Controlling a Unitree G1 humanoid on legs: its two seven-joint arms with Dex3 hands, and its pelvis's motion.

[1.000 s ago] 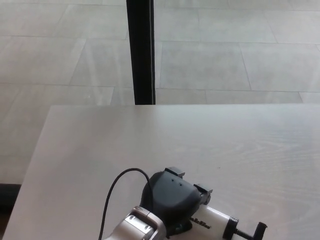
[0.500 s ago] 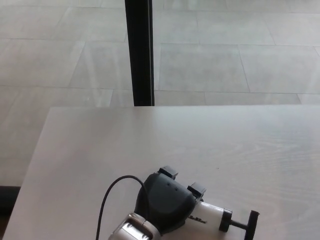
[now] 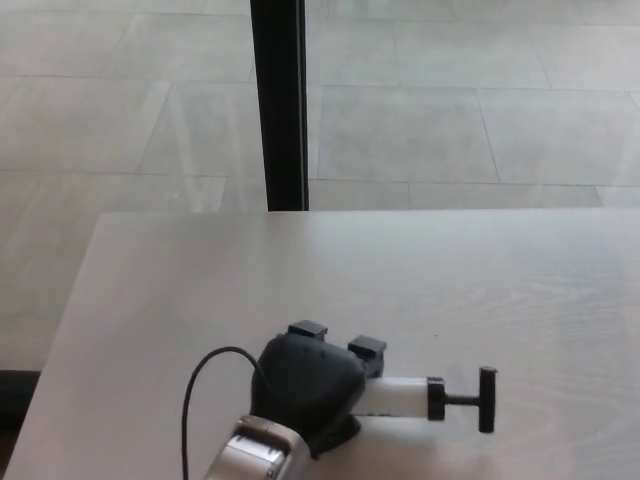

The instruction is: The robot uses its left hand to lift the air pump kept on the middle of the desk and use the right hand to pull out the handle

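My left hand (image 3: 305,385) is at the lower middle of the head view, shut on the white barrel of the air pump (image 3: 398,397). The pump lies nearly level, pointing to the right, held a little above the pale wooden desk (image 3: 200,290). Its black T-handle (image 3: 486,400) sticks out on a thin rod past a black collar at the barrel's right end. The hand covers the barrel's left part. A black cable loops from my left wrist. My right hand does not show.
The desk's far edge runs across the middle of the picture, its left edge slanting down at the left. Beyond it is a light tiled floor and a black vertical post (image 3: 278,100).
My left hand has lifted the pump up and to the left, and swung it from a downward slant to nearly level. The handle now shows whole.
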